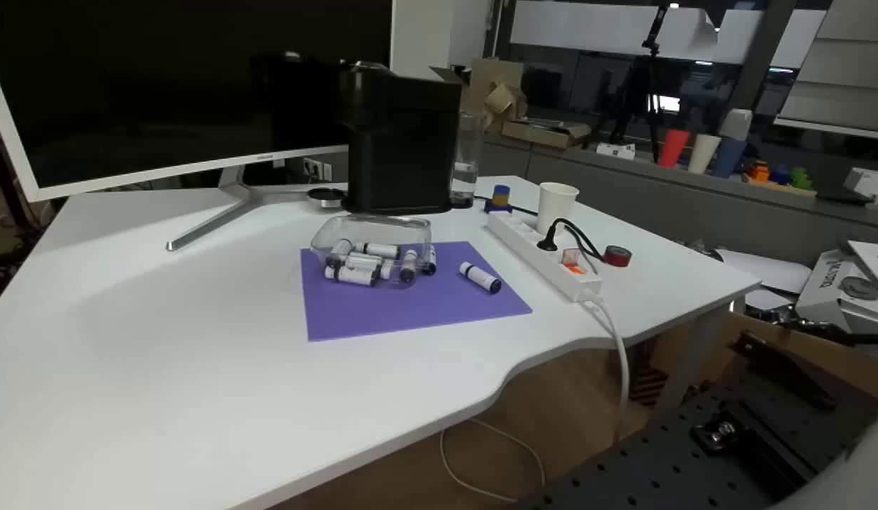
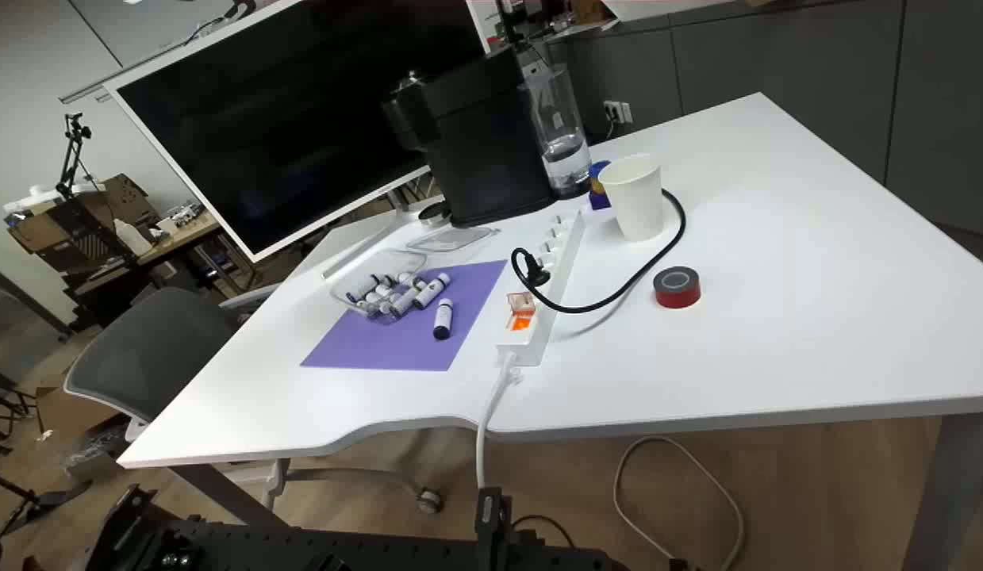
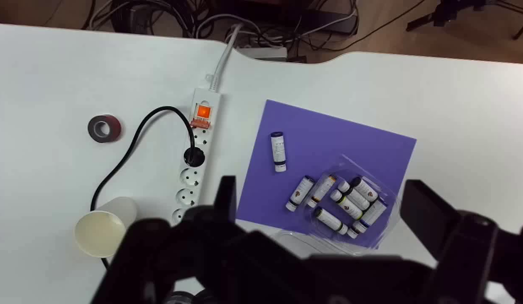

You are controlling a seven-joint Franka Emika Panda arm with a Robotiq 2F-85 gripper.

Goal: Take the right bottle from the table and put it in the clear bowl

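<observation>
Purple mat [image 1: 410, 312] on a white desk top [image 1: 198, 368]; the right bottle [image 3: 278, 151], judged to be the lone white-labelled one with a dark end, is seen lying on its side near the mat's edge, apart from the clear plastic bowl [image 1: 378, 225], in which several similar bottles [image 3: 329, 220] are held; a second loose bottle [image 3: 300, 193] is seen just beside the bowl, contact between them being unclear; in the wrist view the gripper [image 3: 320, 197] is spread wide above the scene, with nothing grasped; the approach is judged to be in hand, the pick not yet made; for the next move, a shift toward the desk's curved edge is called for, then a descent, with the fingers [image 3: 226, 198] to be closed across the bottle's narrow width.
</observation>
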